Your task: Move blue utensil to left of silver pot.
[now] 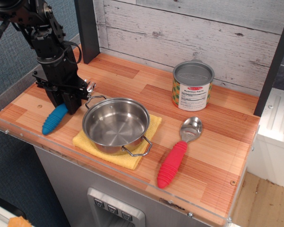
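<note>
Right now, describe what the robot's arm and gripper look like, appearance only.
The arm is matte black, built of blocky jointed segments, with black cables looping along its side. The gripper is black too, a boxy body with a flat crossbar. No labels or markings are legible on it.

A labelled tin can stood upright near the back of the wooden counter, close to the whitewashed plank wall. In front of it, a red-handled spoon lay flat, its silver bowl pointing toward the can and its ribbed handle toward the front edge. A yellow cloth was spread flat on the counter, left of the spoon. A dark post rose at the back left corner.
</note>
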